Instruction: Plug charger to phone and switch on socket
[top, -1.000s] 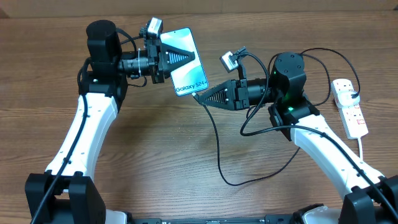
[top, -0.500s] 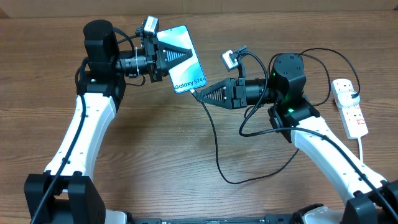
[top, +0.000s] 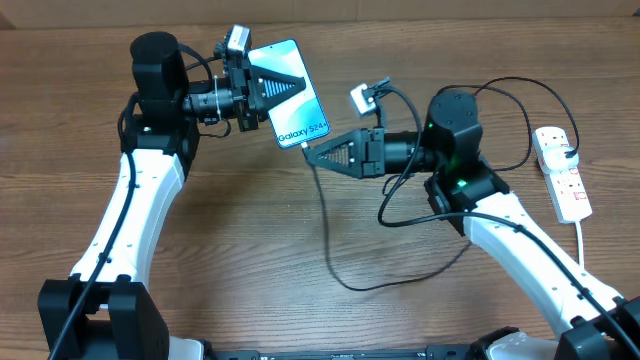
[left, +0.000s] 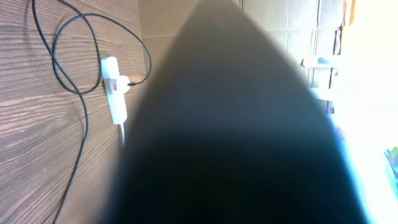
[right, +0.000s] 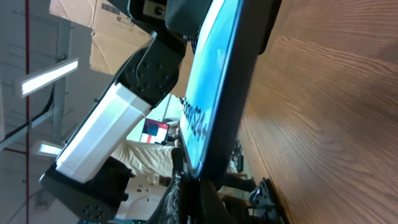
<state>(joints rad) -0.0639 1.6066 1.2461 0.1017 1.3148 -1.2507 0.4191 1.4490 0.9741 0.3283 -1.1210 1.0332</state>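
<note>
My left gripper (top: 272, 92) is shut on the phone (top: 293, 118), a slim slab with a cyan "Galaxy S24" screen held above the table at upper middle. In the left wrist view the phone's dark edge blocks the middle of the frame. My right gripper (top: 312, 154) is shut on the charger's plug tip, pressed to the phone's bottom edge; the right wrist view shows the phone (right: 211, 93) edge-on just above the tip (right: 186, 193). The charger's black cable (top: 330, 250) loops down across the table. The socket (top: 562, 172), a white power strip, lies at far right.
The socket also shows in the left wrist view (left: 115, 87) with black cable loops (left: 74, 68) beside it. Its white cord (top: 583, 238) trails toward the front right. Both arms' white links reach in from the front corners.
Both grippers have shifted slightly left together, phone and plug tip staying pressed together. The cable loop on the table has been pulled leftward.
</note>
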